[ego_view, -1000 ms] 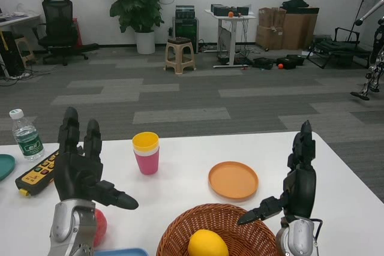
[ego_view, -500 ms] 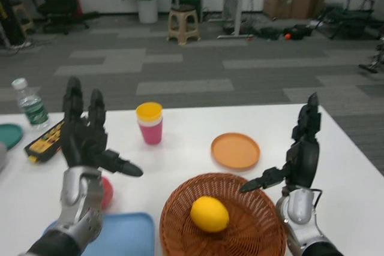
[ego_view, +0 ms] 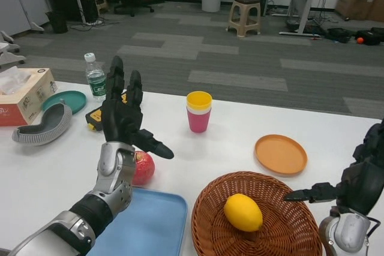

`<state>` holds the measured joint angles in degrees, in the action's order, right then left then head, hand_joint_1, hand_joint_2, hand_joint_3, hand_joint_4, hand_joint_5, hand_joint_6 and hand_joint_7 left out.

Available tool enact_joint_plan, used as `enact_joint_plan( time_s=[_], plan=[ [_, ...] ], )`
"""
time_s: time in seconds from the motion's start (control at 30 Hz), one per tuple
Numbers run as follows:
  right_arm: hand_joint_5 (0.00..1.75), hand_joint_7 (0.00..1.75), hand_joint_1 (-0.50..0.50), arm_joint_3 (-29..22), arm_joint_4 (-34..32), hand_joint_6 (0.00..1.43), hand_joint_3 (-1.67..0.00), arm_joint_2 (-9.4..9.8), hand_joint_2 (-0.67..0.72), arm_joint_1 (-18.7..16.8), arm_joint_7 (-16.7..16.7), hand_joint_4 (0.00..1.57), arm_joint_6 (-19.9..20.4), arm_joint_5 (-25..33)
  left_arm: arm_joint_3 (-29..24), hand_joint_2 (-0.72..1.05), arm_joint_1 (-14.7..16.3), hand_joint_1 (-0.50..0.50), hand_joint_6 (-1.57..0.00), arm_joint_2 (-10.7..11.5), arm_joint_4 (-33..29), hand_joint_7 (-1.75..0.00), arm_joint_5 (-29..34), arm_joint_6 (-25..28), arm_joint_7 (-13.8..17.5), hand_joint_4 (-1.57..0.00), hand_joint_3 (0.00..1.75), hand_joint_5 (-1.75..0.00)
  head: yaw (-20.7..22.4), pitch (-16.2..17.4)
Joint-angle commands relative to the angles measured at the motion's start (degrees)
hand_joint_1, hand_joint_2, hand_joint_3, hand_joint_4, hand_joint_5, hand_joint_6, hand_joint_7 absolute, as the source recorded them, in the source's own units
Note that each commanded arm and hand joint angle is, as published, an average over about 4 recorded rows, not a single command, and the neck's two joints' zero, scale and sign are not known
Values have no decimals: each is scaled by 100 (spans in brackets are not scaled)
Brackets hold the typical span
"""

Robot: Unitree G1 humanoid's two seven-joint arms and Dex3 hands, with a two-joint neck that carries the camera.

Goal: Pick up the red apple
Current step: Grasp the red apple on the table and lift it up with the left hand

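Note:
The red apple lies on the white table, just beyond the far edge of a blue tray. My left hand is raised above and slightly left of the apple, fingers spread upward and thumb pointing right, holding nothing. Its silver forearm hides the apple's left side. My right hand is at the right edge of the picture, beside a wicker basket, fingers apart and empty, partly cut off by the frame.
A wicker basket with a yellow lemon is at front centre. An orange plate, stacked yellow and pink cups, a water bottle, a yellow-black remote, a teal plate, a grey curved object and a tissue box stand around.
The camera has turned left and tilted down, so the whole scene shifted right. More of the apple shows beside my left forearm. Both hands keep their spread pose.

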<state>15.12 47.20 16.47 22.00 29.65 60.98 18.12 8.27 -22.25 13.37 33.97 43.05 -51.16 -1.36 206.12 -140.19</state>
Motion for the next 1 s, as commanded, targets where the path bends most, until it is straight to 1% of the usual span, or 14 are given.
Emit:
enact_joint_plan(
  time_s=[0.03, 0.1, 0.2, 0.23, 0.27, 0.33, 0.43, 0.53, 0.67, 0.77, 0.9, 0.93, 1.0],
  plan=[
    [0, 0, 35, 8, -14, 0, 0, 76, 71, -31, 14, 0, 45, 54, -458, -72, 210, -50, 0, 43, 39, 0, -251, 67, -14, 0, 9, 0, 26, -38],
    [0, 0, 34, 10, 8, 0, 0, 83, 68, -31, 14, 0, 45, 58, -726, -72, 340, -50, 0, 46, 39, 0, -448, 170, -14, 0, 9, 0, 63, -45],
    [0, 0, 36, 19, 63, 0, 0, 92, 71, -31, 14, 0, 45, 67, -1163, -72, 572, -50, 0, 59, 39, 0, -776, 403, -14, 0, 9, 0, 233, -98],
    [0, 0, 35, 24, 89, 0, 0, 96, 71, -29, 14, 0, 45, 71, -1284, -72, 645, -50, 0, 63, 41, 0, -866, 484, -11, 0, 9, 0, 312, -122],
    [0, 0, 34, 28, 109, 0, 0, 98, 69, -29, 14, 0, 45, 73, -1352, -72, 691, -50, 0, 65, 43, 0, -912, 535, -9, 0, 9, 0, 363, -131],
    [0, 0, 35, 35, 158, 0, 0, 105, 68, -18, 18, 0, 45, 78, -1449, -72, 847, -50, 0, 103, 48, 0, -980, 722, -1, 0, 9, 0, 425, -129],
    [0, 0, 38, 35, 204, 0, 0, 118, 71, 8, 25, 0, 45, 78, -1482, -72, 1062, -50, 0, 188, 61, 0, -1051, 1016, 13, 0, 9, 0, 502, -103],
    [0, 0, 38, 41, 270, 0, 0, 138, 72, 44, 36, 0, 45, 78, -1554, -72, 1150, -50, 0, 197, 206, 0, -1191, 1179, 37, 0, 9, 0, 548, -101],
    [0, 0, 38, 94, 369, 0, 0, 177, 72, 121, 47, 0, 41, 89, -1572, -72, 1133, -50, 0, 169, 637, 0, -1290, 1324, 193, 0, 9, 0, 737, -70],
    [0, 0, 38, 147, 417, 0, 0, 201, 72, 145, 54, 0, 39, 95, -1550, -72, 986, -50, 0, 186, 1182, 0, -1376, 1396, 351, 0, 9, 0, 809, -35],
    [0, 0, 38, 213, 454, 0, 0, 219, 69, 147, 67, 0, 36, 122, -1488, -72, 498, -50, 0, 175, 2212, 0, -1398, 1389, 613, 0, 9, 0, 832, -27],
    [0, 0, 38, 224, 456, 0, 0, 221, 69, 147, 67, 0, 36, 131, -1477, -72, 397, -50, 0, 171, 2386, 0, -1409, 1389, 676, 0, 9, 0, 815, -27],
    [0, 0, 38, 228, 456, 0, 0, 226, 72, 147, 67, 0, 36, 131, -1469, -72, 300, -50, 0, 166, 2544, 0, -1431, 1389, 733, 0, 9, 0, 782, -34]
  ],
)
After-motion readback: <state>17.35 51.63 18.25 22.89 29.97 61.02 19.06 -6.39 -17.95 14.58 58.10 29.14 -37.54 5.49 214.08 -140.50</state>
